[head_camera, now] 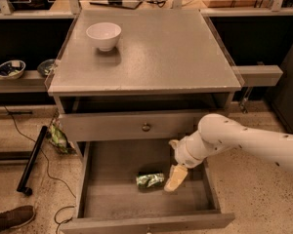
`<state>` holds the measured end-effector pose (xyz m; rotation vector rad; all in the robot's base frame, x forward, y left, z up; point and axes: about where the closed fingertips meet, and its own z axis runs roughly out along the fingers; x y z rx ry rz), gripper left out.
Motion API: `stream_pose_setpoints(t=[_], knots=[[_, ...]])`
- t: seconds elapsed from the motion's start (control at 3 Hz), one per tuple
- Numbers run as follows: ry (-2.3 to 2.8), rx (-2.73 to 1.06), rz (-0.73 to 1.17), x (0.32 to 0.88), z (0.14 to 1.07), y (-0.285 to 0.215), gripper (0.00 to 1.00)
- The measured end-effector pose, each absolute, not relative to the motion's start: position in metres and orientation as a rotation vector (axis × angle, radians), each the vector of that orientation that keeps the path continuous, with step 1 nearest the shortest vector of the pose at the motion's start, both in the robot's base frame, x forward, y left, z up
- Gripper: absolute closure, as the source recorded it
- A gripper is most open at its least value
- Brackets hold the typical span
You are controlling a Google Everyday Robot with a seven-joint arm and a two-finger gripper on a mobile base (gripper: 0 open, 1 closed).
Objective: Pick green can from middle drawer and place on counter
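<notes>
- Middle drawer (112,172) stood pulled out at the cabinet's 6 o'clock side, with its plank floor exposed and low walls around it.
- Green can (150,180) lay on its side on the drawer floor, a little toward 4 o'clock from the floor's centre.
- The can's long axis ran close to the 9-to-3 line, with the 3 o'clock end tipped slightly toward 2. Which end was the top could not be told.
- Pincer (176,178), pale tan, was down inside the drawer at the can's 3 o'clock end, just beside it. Whether it touched the can could not be told.
- The pincer was apart.
- White arm (244,140) came in from the 3 o'clock edge of the view and crossed above the drawer's right wall. Its rounded wrist sat over the drawer's 2 o'clock corner.
- Counter (161,48) was flat and grey, worn pale along its front edge.
- White bowl (103,35) stood upright on the counter, toward 10 o'clock from its centre, well apart from the can.
- Upper drawer front (112,126) was closed, directly at 12 o'clock of the open drawer, with a round brass knob (146,127) at its middle.
- Side shelf (19,82) at the cabinet's 9 o'clock carried two small bowls (10,68).
- On the floor at 8 o'clock of the cabinet lay a black pole (31,160). A shoe (10,217) showed in the 7 o'clock corner of the view.
</notes>
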<state>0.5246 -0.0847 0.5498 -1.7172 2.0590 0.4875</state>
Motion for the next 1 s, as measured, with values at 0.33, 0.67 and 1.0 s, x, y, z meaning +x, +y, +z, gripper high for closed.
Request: stream_pose_setpoints(t=[0.33,0.67,1.0], knots=[[2.076,-1.668,0.544,0.522,0.515,-0.073,0.00],[2.076,-1.668,0.545,0.522,0.514,-0.073,0.00],[2.079,-1.646,0.544,0.522,0.504,-0.069,0.00]])
